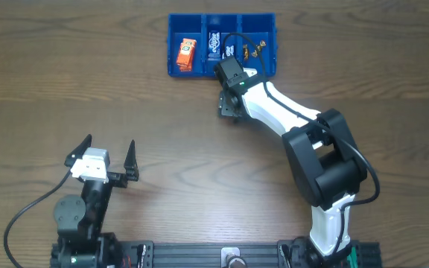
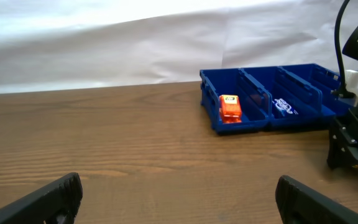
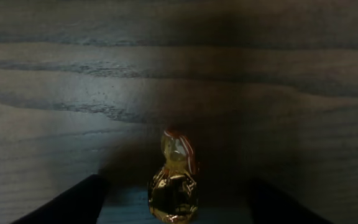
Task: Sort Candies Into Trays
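Progress: I judge the sorting to be almost done, with one piece left to pick.
Tray: the blue tray (image 1: 171,45) stands at the far middle of the table (image 1: 51,89) and has three compartments side by side.
Sorted: two orange candies lie in the left compartment, two blue-wrapped candies (image 1: 214,45) in the middle one, and gold candies (image 1: 253,50) in the right one.
Left to do: one gold-foil candy (image 3: 174,186) lies on the wood just near of the tray. It belongs, I think, with the other gold ones on the right.
Right gripper (image 1: 228,108): low over this candy, fingers spread on both sides and not touching it, so nothing is grasped yet.
Left gripper (image 1: 110,149): released and holding nothing, at the near left, well apart from the tray.
Writing: I see some print on the orange and blue wrappers, too small for me to read.
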Controlling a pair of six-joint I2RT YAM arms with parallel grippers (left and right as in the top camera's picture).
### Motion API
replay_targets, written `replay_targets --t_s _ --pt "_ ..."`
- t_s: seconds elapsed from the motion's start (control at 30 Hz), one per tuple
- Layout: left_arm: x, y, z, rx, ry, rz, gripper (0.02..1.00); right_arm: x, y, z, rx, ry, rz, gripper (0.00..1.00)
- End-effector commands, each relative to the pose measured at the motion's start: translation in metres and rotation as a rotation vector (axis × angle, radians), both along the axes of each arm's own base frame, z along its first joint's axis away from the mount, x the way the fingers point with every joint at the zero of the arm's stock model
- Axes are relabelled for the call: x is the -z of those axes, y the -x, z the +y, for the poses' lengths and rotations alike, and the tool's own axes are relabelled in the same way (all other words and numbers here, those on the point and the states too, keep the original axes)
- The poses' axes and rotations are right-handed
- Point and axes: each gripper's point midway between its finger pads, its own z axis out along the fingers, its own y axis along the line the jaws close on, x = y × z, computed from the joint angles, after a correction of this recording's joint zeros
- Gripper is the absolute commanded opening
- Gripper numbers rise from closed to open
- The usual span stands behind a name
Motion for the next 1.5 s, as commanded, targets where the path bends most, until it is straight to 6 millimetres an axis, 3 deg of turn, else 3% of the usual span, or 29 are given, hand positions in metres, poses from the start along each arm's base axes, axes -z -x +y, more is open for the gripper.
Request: replay_targets --t_s 0.03,0.2,0.5,0.6,0.7,0.8,0.9,1.0,1.1,1.17,1.23,1.3,1.43,1.5 --pt "0.016 0.0 0.0 0.002 -0.012 0.043 0.998 0.01 0.001 -0.007 0.016 0.025 0.014 0.538" --pt "0.016 0.0 0.0 0.002 -0.012 0.043 0.998 0.01 0.001 -0.008 0.018 0.024 0.015 0.329" --pt "0.016 0.0 0.0 0.002 -0.012 0.043 0.998 0.009 0.001 -0.008 0.032 0.02 0.014 0.108" --pt "0.016 0.0 0.0 0.002 -0.012 0.043 0.998 0.0 0.001 -0.008 0.032 0.017 0.005 0.038" --pt "0.016 0.0 0.0 0.002 -0.012 0.043 0.996 -0.034 -0.003 -0.016 0.045 0.036 -0.065 0.038" --pt "0.016 0.0 0.0 0.002 -0.012 0.043 0.998 -0.087 -0.008 -0.018 0.007 0.011 -0.176 0.038" --pt "0.016 0.0 0.0 0.002 -0.012 0.043 0.998 -0.156 -0.023 -0.033 -0.018 0.015 -0.36 0.036" --pt "0.016 0.0 0.0 0.002 -0.012 0.043 0.996 -0.189 -0.046 -0.048 -0.006 0.043 -0.474 0.036" --pt "0.016 0.0 0.0 0.002 -0.012 0.043 0.998 -0.221 -0.083 -0.044 -0.074 0.055 -0.658 0.036" --pt "0.016 0.0 0.0 0.002 -0.012 0.043 0.998 -0.229 -0.1 -0.042 -0.105 0.076 -0.733 0.036" --pt "0.016 0.0 0.0 0.002 -0.012 0.043 0.998 -0.225 -0.117 -0.041 -0.139 0.111 -0.77 0.036" --pt "0.016 0.0 0.0 0.002 -0.012 0.043 0.998 -0.207 -0.126 -0.039 -0.148 0.123 -0.758 0.036" --pt "0.016 0.0 0.0 0.002 -0.012 0.043 0.998 -0.168 -0.131 -0.038 -0.157 0.141 -0.685 0.036" --pt "0.016 0.0 0.0 0.002 -0.012 0.043 0.998 -0.158 -0.132 -0.038 -0.156 0.145 -0.666 0.036"
